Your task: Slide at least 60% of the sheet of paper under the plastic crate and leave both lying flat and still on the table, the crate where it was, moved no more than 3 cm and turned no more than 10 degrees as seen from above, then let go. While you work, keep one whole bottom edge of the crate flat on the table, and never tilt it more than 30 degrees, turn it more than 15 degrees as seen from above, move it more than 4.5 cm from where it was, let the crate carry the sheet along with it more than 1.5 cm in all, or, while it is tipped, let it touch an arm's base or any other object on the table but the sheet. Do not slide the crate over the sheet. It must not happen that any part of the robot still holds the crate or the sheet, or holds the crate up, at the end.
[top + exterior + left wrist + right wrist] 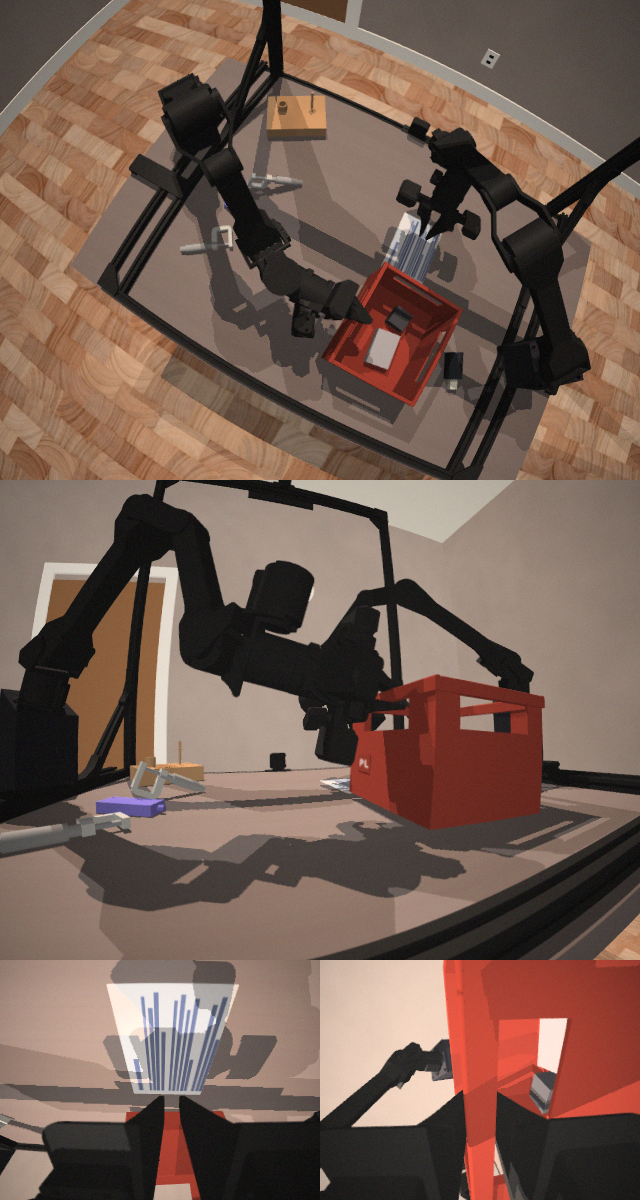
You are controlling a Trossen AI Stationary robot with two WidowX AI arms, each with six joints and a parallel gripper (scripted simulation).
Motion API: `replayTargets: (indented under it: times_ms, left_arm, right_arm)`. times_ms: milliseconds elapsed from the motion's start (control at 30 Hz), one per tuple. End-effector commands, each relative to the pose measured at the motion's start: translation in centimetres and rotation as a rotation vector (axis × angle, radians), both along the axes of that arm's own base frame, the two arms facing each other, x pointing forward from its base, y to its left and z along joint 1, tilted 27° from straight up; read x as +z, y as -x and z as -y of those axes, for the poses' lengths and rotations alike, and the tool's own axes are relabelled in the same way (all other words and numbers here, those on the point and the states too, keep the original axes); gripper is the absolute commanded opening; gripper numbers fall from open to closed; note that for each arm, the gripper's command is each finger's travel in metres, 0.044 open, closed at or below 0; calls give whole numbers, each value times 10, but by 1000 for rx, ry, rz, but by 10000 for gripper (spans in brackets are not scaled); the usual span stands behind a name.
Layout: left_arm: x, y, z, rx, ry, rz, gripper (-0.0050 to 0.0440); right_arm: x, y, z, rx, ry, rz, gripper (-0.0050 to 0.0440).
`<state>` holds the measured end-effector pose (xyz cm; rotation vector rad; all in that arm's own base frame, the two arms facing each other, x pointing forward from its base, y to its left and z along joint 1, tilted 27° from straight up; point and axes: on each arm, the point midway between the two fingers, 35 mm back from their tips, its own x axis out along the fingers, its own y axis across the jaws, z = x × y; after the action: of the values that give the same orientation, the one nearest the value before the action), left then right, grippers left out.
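Observation:
The red plastic crate (pixel 431 330) (pixel 483 769) (pixel 175 1135) (pixel 481 1050) stands upright and looks flat on the table. The striped sheet of paper (pixel 408 253) (pixel 336 783) (pixel 172 1060) lies flat outside it. In the left wrist view the sheet's whole outline shows, its end just short of the crate. My left gripper (pixel 424 237) (pixel 171 1101) is above the sheet, fingers nearly together with a narrow gap and nothing between them. My right gripper (pixel 368 319) (pixel 477 1095) is shut on the top of one crate wall. The crate's underside is hidden.
A white box (pixel 383 347) and a dark box (pixel 399 319) lie in the crate. A small black object (pixel 453 364) lies close beside it. Two grey clamps (pixel 273 181) (pixel 201 248), a purple block (pixel 130 806) and a wooden board (pixel 297 118) lie farther off.

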<state>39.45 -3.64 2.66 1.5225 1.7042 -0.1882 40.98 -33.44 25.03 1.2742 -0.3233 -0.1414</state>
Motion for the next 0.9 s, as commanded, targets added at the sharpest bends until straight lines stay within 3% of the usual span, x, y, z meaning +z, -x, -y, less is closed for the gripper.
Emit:
replayTargets:
  times_ms: [0,467,867]
  left_arm:
    - [0,0,0,-5,-4,-7,60]
    - [-1,-1,0,-5,-4,-7,60]
    - [-17,-7,-6,-5,-4,-7,60]
  right_arm:
    - [20,3,-6,12,24,34,0]
    - [21,3,-7,12,24,34,0]
    - [21,3,-7,12,24,34,0]
